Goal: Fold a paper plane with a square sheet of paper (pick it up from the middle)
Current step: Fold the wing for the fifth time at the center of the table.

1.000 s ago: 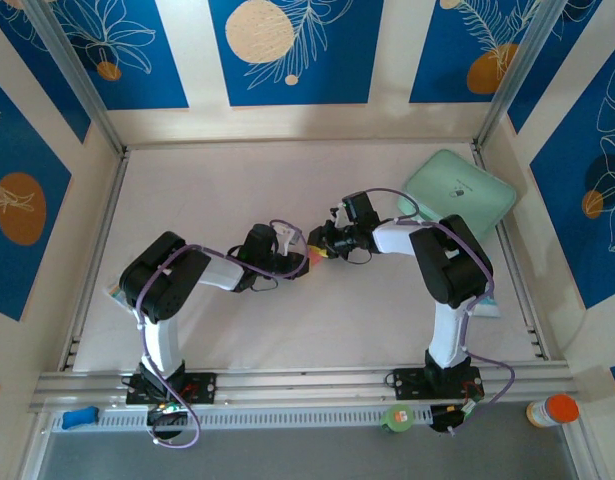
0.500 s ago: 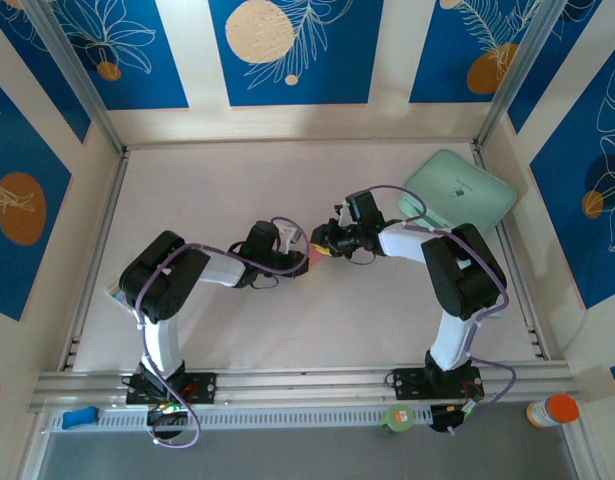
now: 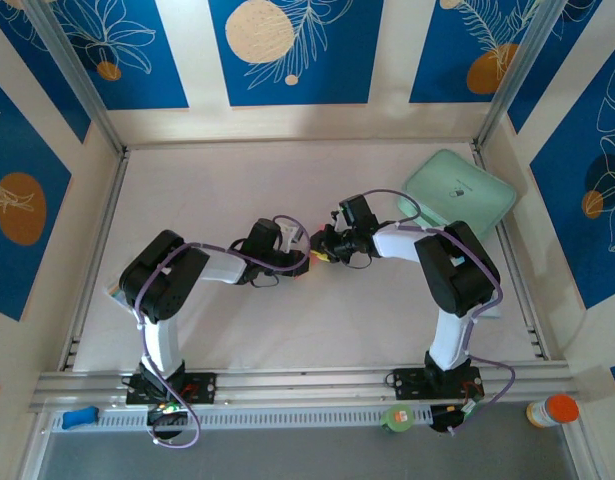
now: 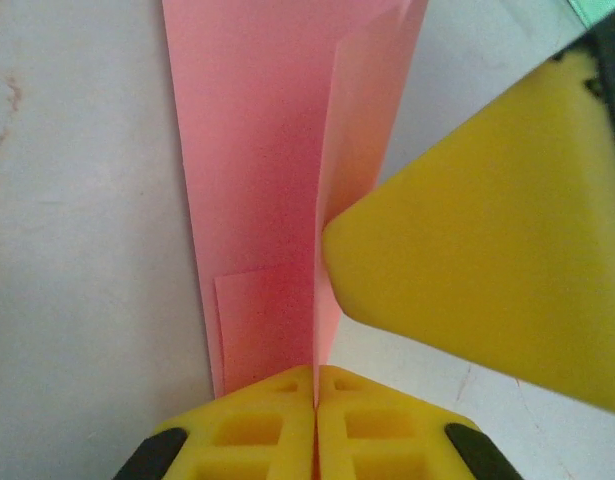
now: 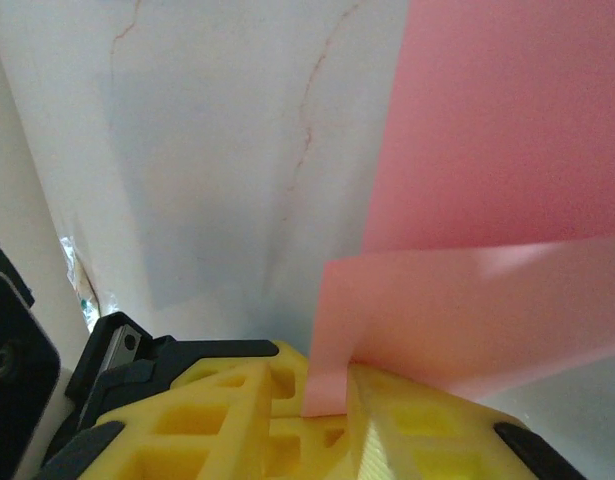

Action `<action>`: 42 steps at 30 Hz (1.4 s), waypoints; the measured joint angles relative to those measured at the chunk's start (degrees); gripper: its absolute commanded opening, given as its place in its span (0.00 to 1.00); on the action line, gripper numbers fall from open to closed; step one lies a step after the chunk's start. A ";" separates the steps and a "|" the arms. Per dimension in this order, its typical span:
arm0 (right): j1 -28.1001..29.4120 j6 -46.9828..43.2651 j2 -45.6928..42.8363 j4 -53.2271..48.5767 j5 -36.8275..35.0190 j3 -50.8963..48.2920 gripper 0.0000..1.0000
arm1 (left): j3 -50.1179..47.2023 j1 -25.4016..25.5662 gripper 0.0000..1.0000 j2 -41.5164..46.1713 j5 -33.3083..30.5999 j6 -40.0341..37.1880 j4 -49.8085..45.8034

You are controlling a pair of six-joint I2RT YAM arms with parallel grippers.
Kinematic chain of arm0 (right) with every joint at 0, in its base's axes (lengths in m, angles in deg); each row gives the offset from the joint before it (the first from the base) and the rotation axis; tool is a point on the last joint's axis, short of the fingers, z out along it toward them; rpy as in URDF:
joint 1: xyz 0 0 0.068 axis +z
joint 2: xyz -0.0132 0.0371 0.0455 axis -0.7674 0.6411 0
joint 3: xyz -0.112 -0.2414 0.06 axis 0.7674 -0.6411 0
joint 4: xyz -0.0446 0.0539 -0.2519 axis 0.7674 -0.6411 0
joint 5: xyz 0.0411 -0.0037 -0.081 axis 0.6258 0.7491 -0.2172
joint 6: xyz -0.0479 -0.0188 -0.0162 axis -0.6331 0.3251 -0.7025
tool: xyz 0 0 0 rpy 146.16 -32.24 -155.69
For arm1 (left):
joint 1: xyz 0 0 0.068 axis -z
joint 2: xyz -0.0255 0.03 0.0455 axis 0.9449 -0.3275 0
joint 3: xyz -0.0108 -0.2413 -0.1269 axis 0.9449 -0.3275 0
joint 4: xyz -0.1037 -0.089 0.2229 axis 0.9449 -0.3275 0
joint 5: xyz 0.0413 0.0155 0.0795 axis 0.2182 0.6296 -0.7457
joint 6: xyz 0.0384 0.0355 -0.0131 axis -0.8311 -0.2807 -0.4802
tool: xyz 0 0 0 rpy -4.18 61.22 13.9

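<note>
The pale, faintly stained table (image 3: pixel 207 190) carries a mint-green pad (image 3: pixel 459 195) lying flat in its far right corner and, near the middle, the creased pink paper (image 4: pixel 257 200), one part flat on the surface and a flap standing up from it.

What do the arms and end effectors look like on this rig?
Both arms, left arm and right arm, have white links, bulky black joint housings and looping purple cables. Left end effector and right end effector have yellow fingers with ribbed cut-outs.
</note>
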 measured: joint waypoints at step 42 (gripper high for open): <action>-0.94 1.51 2.25 -2.34 -1.92 1.42 0.28 | 2.97 0.00 0.08 -0.37 -0.07 0.59 -5.95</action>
